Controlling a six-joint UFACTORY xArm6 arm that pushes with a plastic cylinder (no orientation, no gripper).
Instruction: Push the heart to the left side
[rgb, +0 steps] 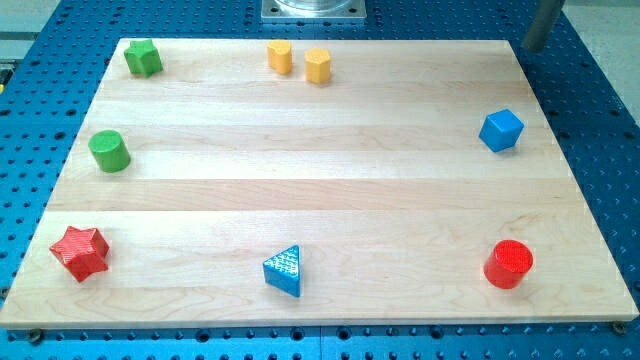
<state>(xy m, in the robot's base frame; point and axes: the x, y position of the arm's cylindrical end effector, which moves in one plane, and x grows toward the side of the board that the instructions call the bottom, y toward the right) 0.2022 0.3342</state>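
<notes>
The yellow heart (280, 56) sits near the top edge of the wooden board (320, 190), a little left of centre. A yellow hexagon block (318, 65) stands just to its right, close beside it but apart. My rod comes in at the view's top right, and my tip (531, 47) is just off the board's top right corner. It is far to the right of the heart and touches no block.
A green star (143, 58) is at top left, with a green cylinder (109, 151) below it. A red star (80, 252) is at bottom left, a blue triangle (284, 270) at bottom centre, a red cylinder (509, 264) at bottom right and a blue cube (501, 130) at right.
</notes>
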